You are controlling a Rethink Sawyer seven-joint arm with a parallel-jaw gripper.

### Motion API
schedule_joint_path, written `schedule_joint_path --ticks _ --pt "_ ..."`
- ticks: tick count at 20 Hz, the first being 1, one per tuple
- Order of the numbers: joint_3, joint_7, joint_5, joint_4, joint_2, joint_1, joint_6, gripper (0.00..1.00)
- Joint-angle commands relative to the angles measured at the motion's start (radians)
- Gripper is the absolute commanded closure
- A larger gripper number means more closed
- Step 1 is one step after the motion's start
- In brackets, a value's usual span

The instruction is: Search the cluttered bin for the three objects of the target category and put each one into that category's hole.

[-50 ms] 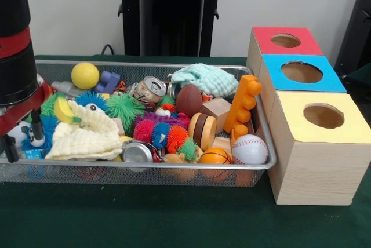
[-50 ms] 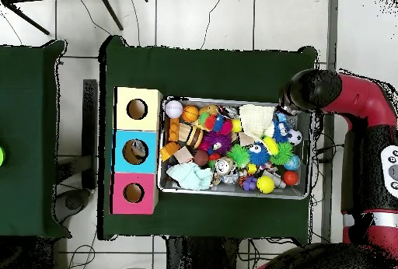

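No legible text, label or number anywhere.

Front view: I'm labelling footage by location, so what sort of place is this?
Probably a robotics lab test bench: a robot arm over a mesh bin of toys, three wooden boxes with holes, and a green-covered table.

Dark green cloth-covered table (image 1: 145,219) carrying two things in the front view. On the left, a silver wire-mesh bin (image 1: 174,174), long and shallow, heaped with toys. Just beside it on the right, a pale wooden box (image 1: 313,167) with three round holes, topped yellow near, blue in the middle, red far.
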Motion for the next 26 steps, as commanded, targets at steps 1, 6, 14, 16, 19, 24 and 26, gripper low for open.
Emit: schedule_joint_path --ticks 1,6,14,16,19,24,26 --pt "-0.008 -0.272 -0.092 0.049 0.024 -0.007 0.015 0.0" --pt "-0.036 -0.187 -0.093 0.042 0.025 0.002 0.029 0.0" --pt "-0.077 -0.095 -0.103 0.039 0.013 0.012 0.023 0.0" --pt "-0.083 -0.092 -0.105 0.047 0.005 0.01 0.022 0.0" --pt "-0.093 -0.069 -0.101 0.062 -0.003 0.011 0.013 0.0" --pt "-0.112 -0.038 -0.096 0.087 -0.016 0.023 0.003 0.0" --pt "-0.116 -0.043 -0.091 0.105 -0.027 0.027 0.006 0.0"
